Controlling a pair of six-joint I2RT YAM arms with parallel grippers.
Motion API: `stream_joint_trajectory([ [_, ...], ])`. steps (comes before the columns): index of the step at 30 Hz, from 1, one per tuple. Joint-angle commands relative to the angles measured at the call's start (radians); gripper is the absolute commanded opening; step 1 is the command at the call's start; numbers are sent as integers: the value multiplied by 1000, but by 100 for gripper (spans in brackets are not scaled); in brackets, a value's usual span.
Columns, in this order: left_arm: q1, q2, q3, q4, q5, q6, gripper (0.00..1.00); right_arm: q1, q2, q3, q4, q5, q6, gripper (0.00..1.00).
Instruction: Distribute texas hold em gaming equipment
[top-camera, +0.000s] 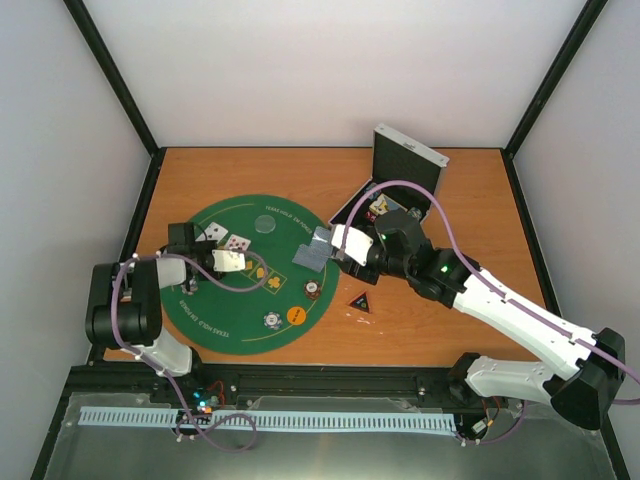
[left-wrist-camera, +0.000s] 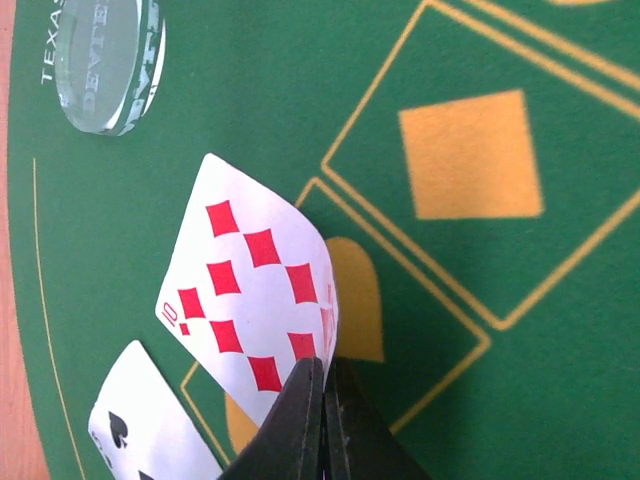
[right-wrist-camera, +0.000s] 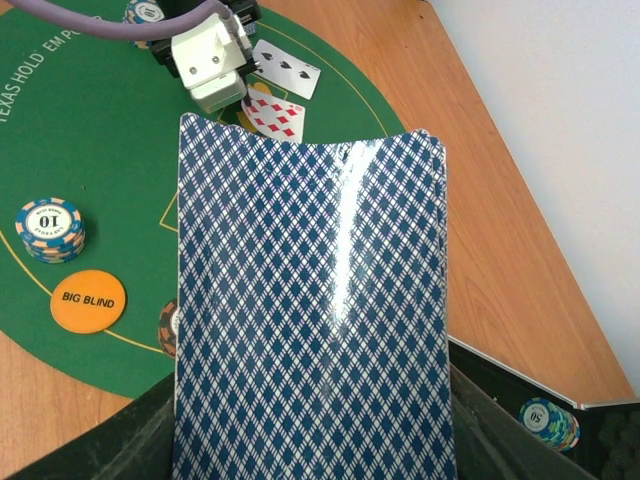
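- Overhead view, grippers: the left gripper (top-camera: 236, 262) is sitting closed over the green mat (top-camera: 215, 325), at two face-up cards (top-camera: 227, 237). The right gripper (top-camera: 326, 248) is holding the deck (top-camera: 311, 252) above the mat's right edge.
- Overhead view, progress: a clear disc (top-camera: 266, 222), an orange disc (top-camera: 296, 315), a reddish chip pile (top-camera: 313, 289) and a pale chip pile (top-camera: 271, 320) are lying on the mat. A black triangle marker (top-camera: 361, 301) is lying on the bare table just beside it. The silver case (top-camera: 400, 165) is standing open with chips inside. I am judging the job partly done, with more cards and chips waiting to go out. The mat's rim lettering is coming out too small to read here.
- Left wrist view: the fingers (left-wrist-camera: 295, 420) are pressing together on the near corner of the ten of diamonds (left-wrist-camera: 245, 290), whose edge is curling up there. A spade card (left-wrist-camera: 150, 425) is lying just beside it. "TEXAS" is showing on the mat by the clear disc. The disc's own lettering is coming through garbled.
- Right wrist view: the deck's blue lattice back is filling the frame and hiding the fingers, which are gripping it, by the look of it. Readable here: "BIG BLIND" on the orange disc, "10" on a blue-edged chip pile (right-wrist-camera: 50, 228), "50" on a chip in the case (right-wrist-camera: 547, 420), and "TEXAS HOLD' EM" on the mat.
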Motion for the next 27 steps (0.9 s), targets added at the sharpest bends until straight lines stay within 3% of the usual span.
stream_joint_trajectory([
  [1, 19, 52, 52, -13, -41, 50, 1, 6, -31, 26, -10, 3, 10, 52],
  [18, 36, 65, 47, -35, -79, 103, 0, 6, -32, 31, -14, 8, 2, 52],
  [27, 37, 36, 42, -98, -97, 138, 23, 6, -33, 30, -15, 6, 3, 52],
])
